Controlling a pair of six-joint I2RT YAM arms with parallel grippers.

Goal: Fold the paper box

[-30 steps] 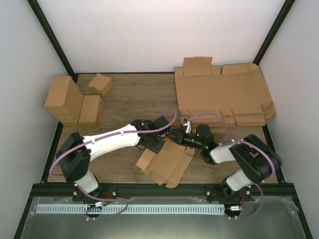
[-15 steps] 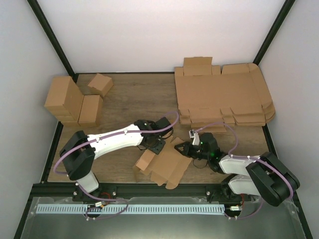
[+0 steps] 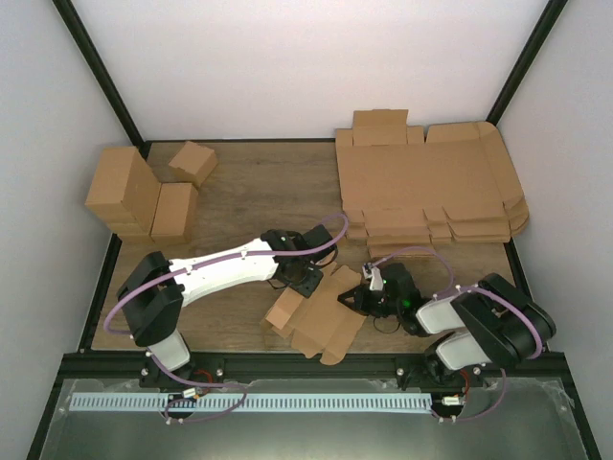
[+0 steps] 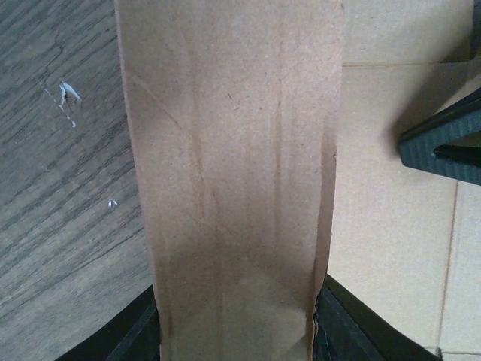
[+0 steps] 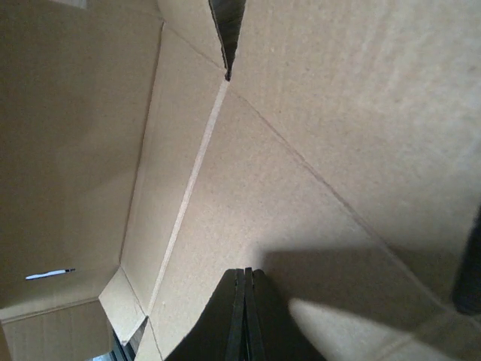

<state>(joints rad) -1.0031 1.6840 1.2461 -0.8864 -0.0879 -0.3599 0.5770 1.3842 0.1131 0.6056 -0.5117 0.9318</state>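
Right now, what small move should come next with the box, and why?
Probably raise the flap: the left gripper pinches a side flap of the paper box, and the right gripper, fingers shut, seems to press the flat panel down.

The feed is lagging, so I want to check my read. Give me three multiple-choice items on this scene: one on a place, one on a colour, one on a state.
1. Where is the sheet pile?
A far right
B far left
C near centre

2. The long link of the left arm is
A white
B brown
C green

3. The right end effector is
A wide open
B shut
C out of view

Answers:
1 A: the pile lies at the far right in the top view.
2 A: the link is plainly white.
3 B: the right wrist view shows its fingers pressed together.
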